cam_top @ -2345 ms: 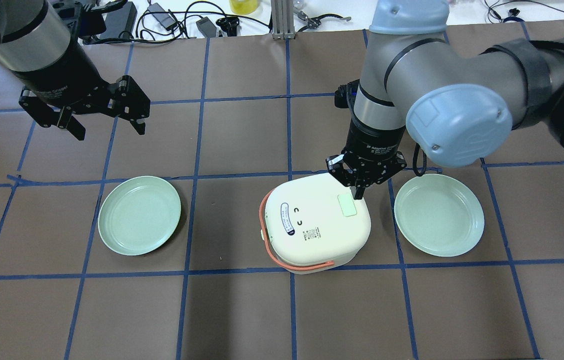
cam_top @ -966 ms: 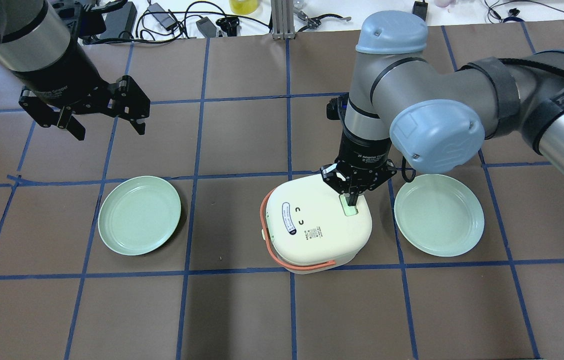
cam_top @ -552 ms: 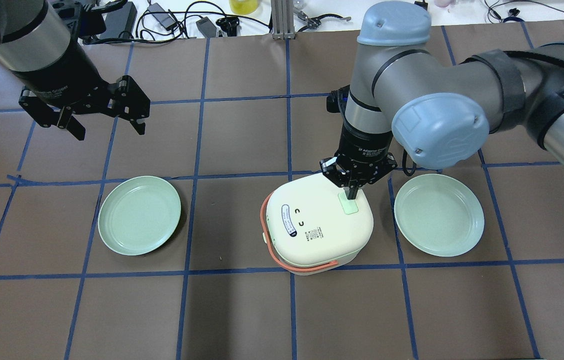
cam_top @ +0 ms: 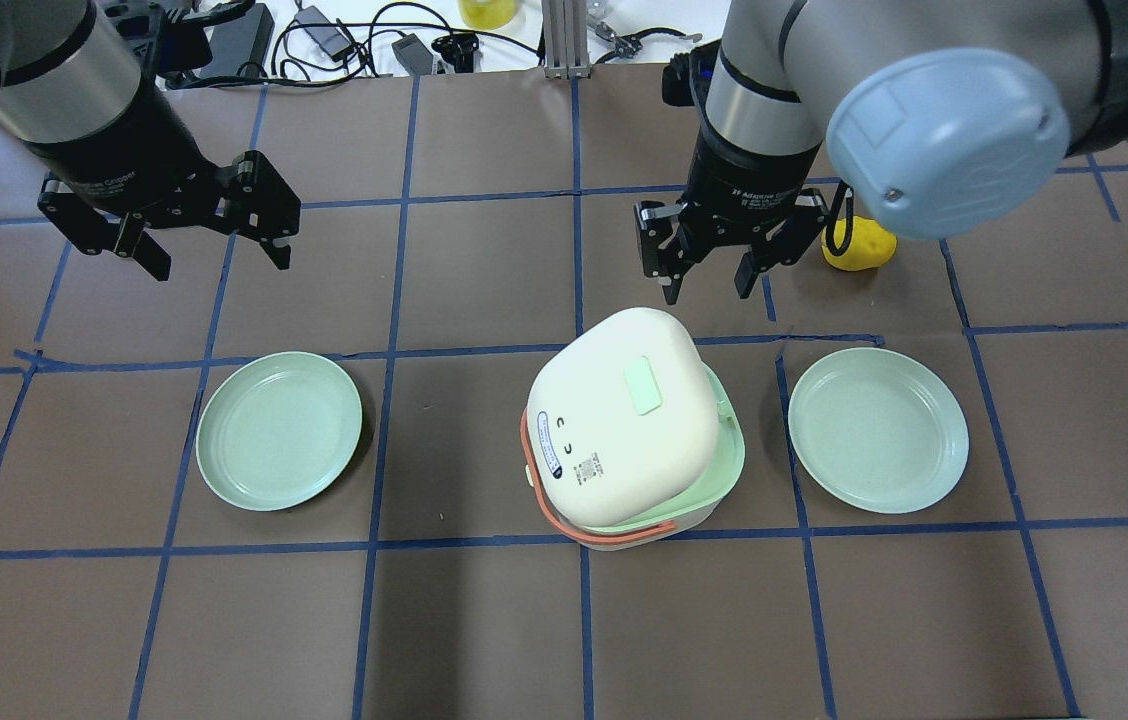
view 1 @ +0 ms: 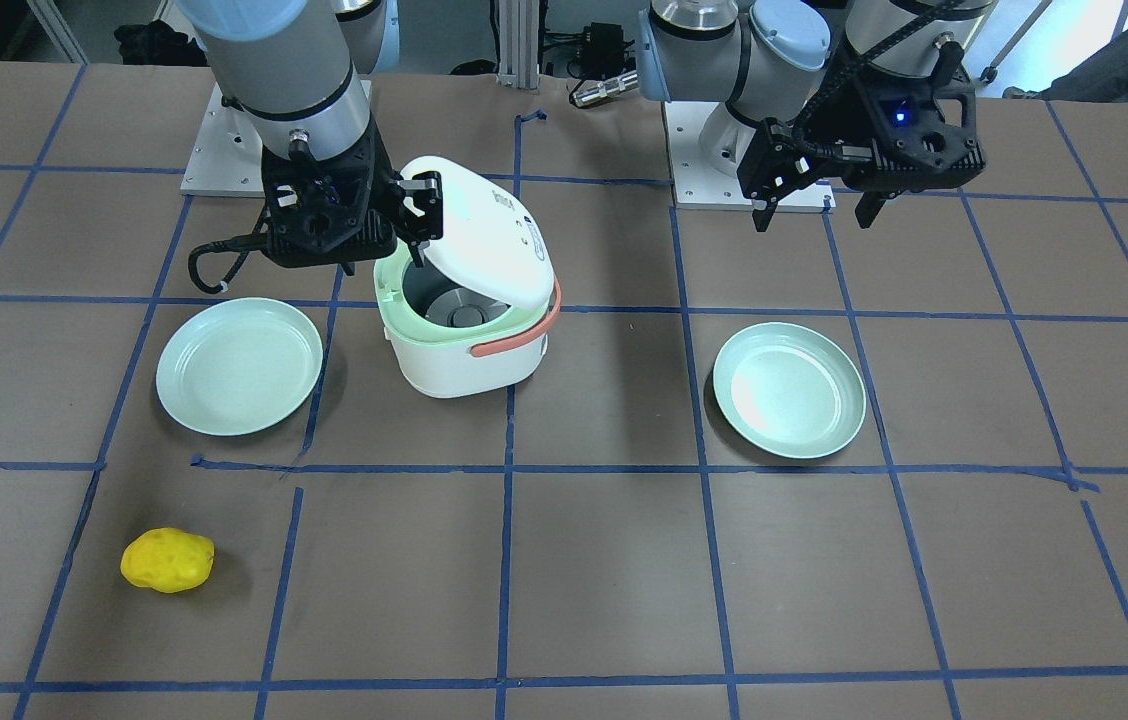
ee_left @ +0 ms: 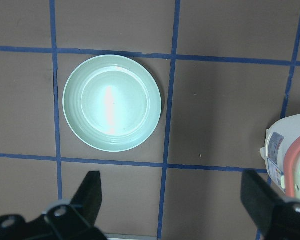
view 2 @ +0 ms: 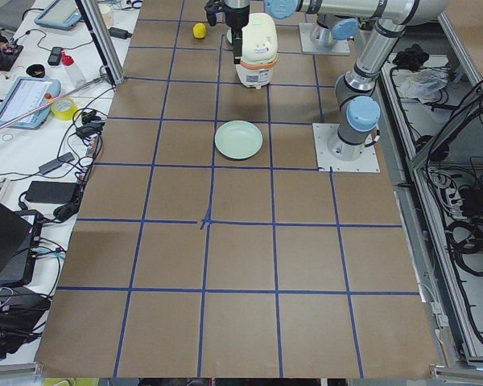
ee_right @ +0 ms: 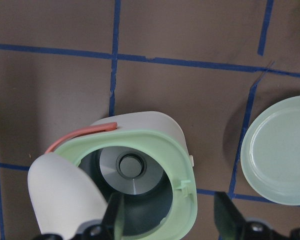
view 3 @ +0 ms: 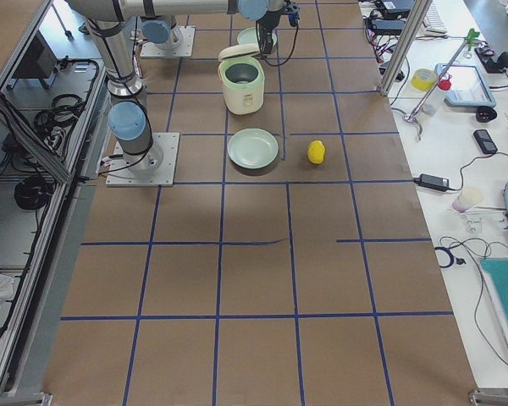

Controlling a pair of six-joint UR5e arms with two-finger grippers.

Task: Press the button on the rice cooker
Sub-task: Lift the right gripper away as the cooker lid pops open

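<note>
rice cooker [view 1: 454, 365] | lid [view 1: 484, 245] raised, green rim [ee_right: 186, 205] showing | right gripper [cam_top: 709, 290], left gripper [cam_top: 221, 265]: spread wide, empty

— What blocks me near the rice cooker [view 1: 464, 365]?
— Its lid [cam_top: 614, 420], tilted up over the pot; a plate [cam_top: 878, 430] just beside it; a yellow lump [cam_top: 859, 248] beyond.
— Free room?
— I see bare counter [cam_top: 484, 620] on the robot's side, and toward the other plate [cam_top: 279, 430].

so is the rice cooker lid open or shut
Open: the lid is tilted up, and the right wrist view looks into the inner pot.
</note>
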